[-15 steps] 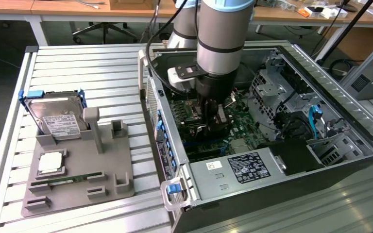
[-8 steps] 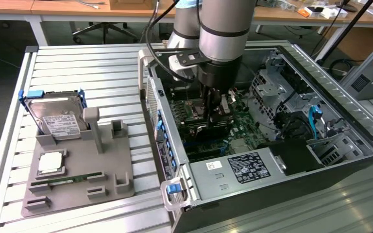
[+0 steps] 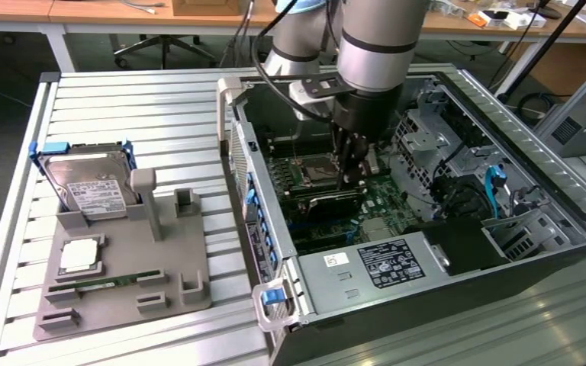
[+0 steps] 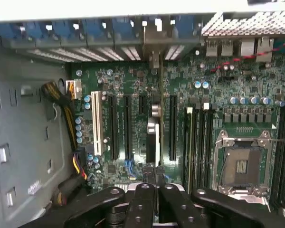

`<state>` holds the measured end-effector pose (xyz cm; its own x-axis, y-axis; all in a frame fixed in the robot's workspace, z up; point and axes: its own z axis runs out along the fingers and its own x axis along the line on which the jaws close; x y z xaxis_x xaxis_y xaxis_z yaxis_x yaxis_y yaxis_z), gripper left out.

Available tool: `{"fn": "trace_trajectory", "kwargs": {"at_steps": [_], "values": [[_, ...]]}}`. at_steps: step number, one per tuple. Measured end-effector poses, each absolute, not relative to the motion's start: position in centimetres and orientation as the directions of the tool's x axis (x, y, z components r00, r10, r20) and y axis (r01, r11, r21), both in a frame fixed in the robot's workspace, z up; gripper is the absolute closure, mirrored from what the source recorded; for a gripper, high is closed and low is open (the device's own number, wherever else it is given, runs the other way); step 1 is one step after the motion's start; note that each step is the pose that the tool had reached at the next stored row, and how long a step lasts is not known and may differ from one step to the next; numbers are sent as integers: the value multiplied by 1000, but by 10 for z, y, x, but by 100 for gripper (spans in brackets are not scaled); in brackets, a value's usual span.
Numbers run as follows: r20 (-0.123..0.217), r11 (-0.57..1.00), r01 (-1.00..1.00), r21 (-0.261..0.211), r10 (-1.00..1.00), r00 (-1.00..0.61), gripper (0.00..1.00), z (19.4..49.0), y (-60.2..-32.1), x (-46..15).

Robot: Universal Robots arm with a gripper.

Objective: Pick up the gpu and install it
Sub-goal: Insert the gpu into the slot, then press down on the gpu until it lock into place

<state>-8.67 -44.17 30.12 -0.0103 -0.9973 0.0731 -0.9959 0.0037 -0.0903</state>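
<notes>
The gpu is a black card standing on edge in a motherboard slot inside the open computer case. In the wrist view the gpu appears as a thin strip running from the rear bracket opening toward the camera. My gripper reaches down into the case just above the card's far end. In the wrist view the gripper is shut, its black fingers pressed together right over the card's upper edge. Whether they touch the card I cannot tell.
The empty CPU socket and memory slots lie beside the card. Drive cages and the power supply crowd the case. Outside, a grey fixture holds a hard drive and a green memory stick.
</notes>
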Motion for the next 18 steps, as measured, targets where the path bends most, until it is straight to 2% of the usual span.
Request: {"fn": "trace_trajectory", "kwargs": {"at_steps": [7,18], "values": [[73,4,-998,-64,-997,-8,89,299,-442,-39],[71,4,-998,-67,-997,-9,89,299,-442,-51]]}}
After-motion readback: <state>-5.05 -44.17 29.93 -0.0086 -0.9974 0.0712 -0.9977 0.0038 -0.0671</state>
